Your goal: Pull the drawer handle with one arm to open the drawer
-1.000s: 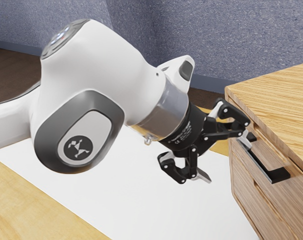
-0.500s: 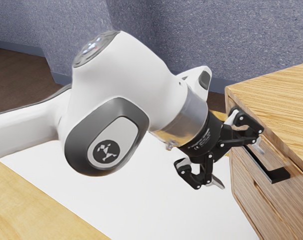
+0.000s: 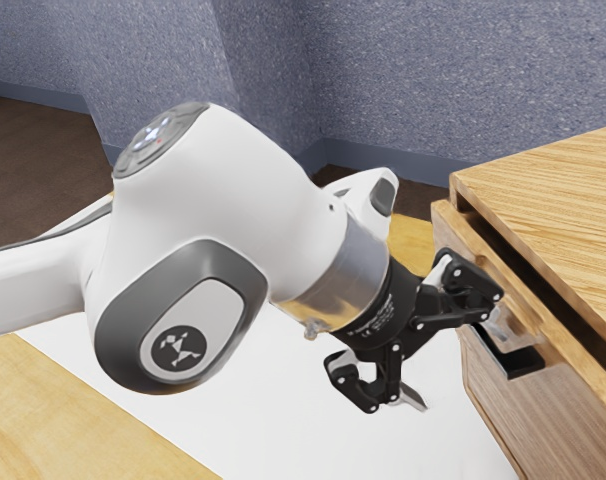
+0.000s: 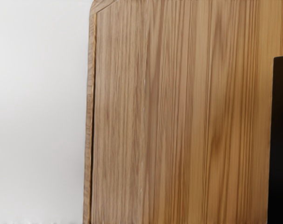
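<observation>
Sticking partly out from the cabinet's [image 3: 568,195] front, just under its top edge: drawer [image 3: 503,275], light wood. Handle [image 3: 518,360]: black bar on the drawer's front face. Gripper [image 3: 459,364]: fingers spread wide, clamping nothing. The upper finger is at the handle, and the lower finger hangs apart over the white mat [image 3: 273,420].

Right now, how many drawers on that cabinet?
2. The upper light-wood drawer stands partly out, black bar handle on its front; the lower light-wood drawer sits set back beneath it. More may be hidden below.
</observation>
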